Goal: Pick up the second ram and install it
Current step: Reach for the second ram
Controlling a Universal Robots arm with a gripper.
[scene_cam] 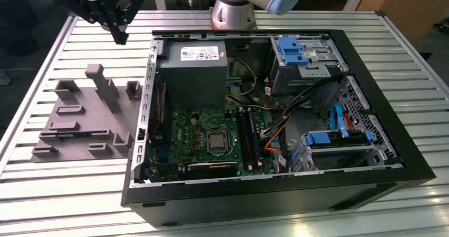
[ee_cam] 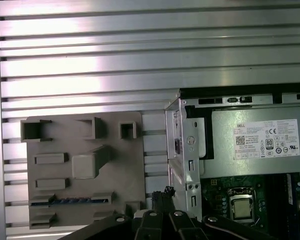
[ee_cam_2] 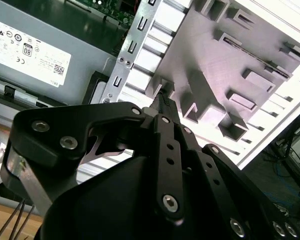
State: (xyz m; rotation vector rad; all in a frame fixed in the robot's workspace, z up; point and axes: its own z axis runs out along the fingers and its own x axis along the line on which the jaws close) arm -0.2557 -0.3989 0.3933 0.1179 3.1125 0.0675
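The second ram (ee_cam: 70,201) is a thin dark blue strip lying in a slot of the grey fixture tray (ee_cam: 85,145), near the tray's edge facing the exterior view's bottom (scene_cam: 70,135). My gripper (scene_cam: 121,37) hangs high over the slatted table, beyond the far end of the tray (scene_cam: 91,116) and apart from the ram. Its black fingers are together at the tip in both wrist views (ee_cam_2: 164,97) (ee_cam: 162,194), with nothing between them. The long black motherboard slots (scene_cam: 247,134) lie inside the open computer case (scene_cam: 414,163), beside the processor socket (scene_cam: 215,141).
The case's upright metal wall (scene_cam: 146,116) stands between the tray and the motherboard. A grey power supply (scene_cam: 193,69) fills the case's far corner, with blue drive brackets (scene_cam: 291,50) and cables (scene_cam: 281,116) on the exterior view's right. The arm's base (scene_cam: 232,11) is behind the case.
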